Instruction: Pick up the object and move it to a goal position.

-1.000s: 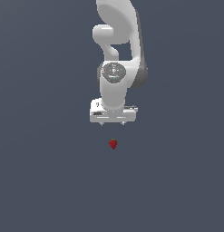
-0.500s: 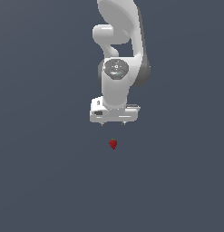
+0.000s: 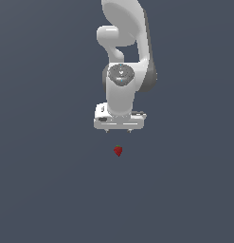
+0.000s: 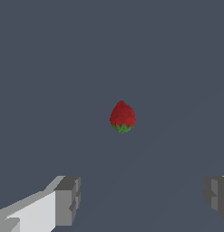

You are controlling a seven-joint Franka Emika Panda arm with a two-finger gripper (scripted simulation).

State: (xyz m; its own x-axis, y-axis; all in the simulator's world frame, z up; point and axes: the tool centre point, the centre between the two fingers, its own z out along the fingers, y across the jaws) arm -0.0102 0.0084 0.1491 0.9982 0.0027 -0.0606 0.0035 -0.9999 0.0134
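Observation:
The object, a tiny red strawberry (image 3: 118, 151) with a small green top, lies on the flat dark grey floor. In the exterior view my white gripper (image 3: 118, 131) hangs just above it, a short gap apart, with only its short fingertips showing under the hand. The wrist view shows the strawberry (image 4: 122, 117) ahead of the gripper (image 4: 143, 195), roughly centred between the two grey fingers (image 4: 68, 200), which stand wide apart. The gripper is open and holds nothing.
The white arm (image 3: 125, 42) rises straight above the gripper toward the exterior view's top. A plain dark grey surface (image 3: 42, 180) spreads all around; no other objects show.
The gripper has come down slightly toward the strawberry. The strawberry has not moved.

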